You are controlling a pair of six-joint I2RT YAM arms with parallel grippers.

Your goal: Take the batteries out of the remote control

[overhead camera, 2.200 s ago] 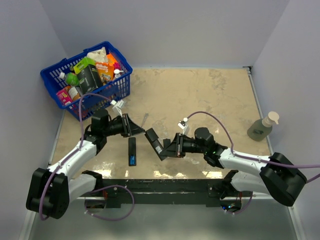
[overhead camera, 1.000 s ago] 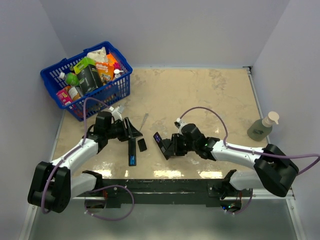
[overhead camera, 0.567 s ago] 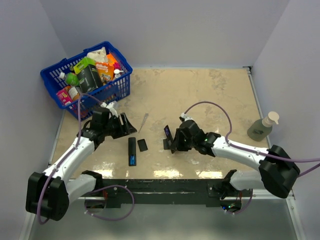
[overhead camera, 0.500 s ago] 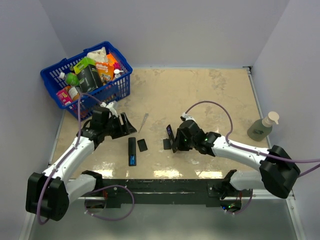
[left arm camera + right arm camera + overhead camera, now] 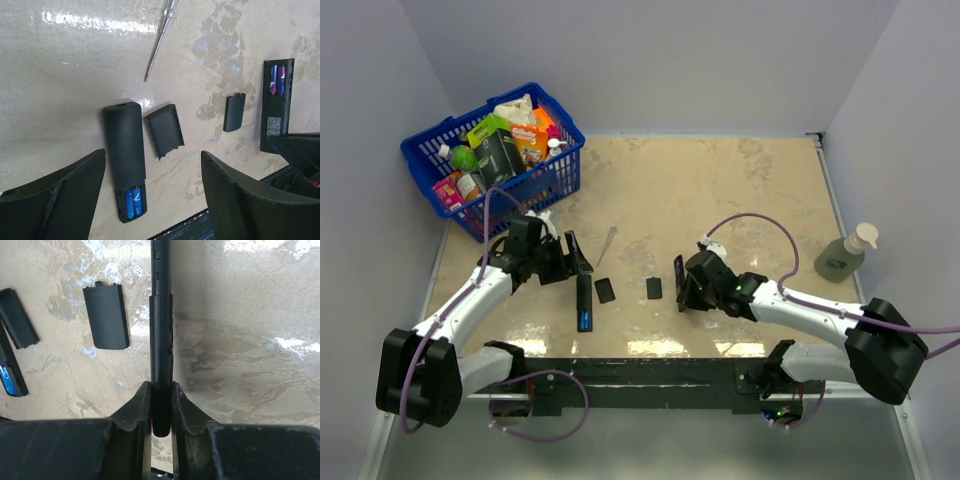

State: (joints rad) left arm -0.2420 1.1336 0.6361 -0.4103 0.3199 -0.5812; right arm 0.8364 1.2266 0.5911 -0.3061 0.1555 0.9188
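Two batteries lie near the left tool.

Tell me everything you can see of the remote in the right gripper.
The remote is a slim black bar, plastic by its look. The right gripper clamps one end, with a finger on each broad face, so the right wrist camera sees it edge-on. Its back cover is off. The open bay at the end away from the grip holds two batteries side by side, one blue and one purplish, with a square code label below them. Whether it touches the table I cannot tell.
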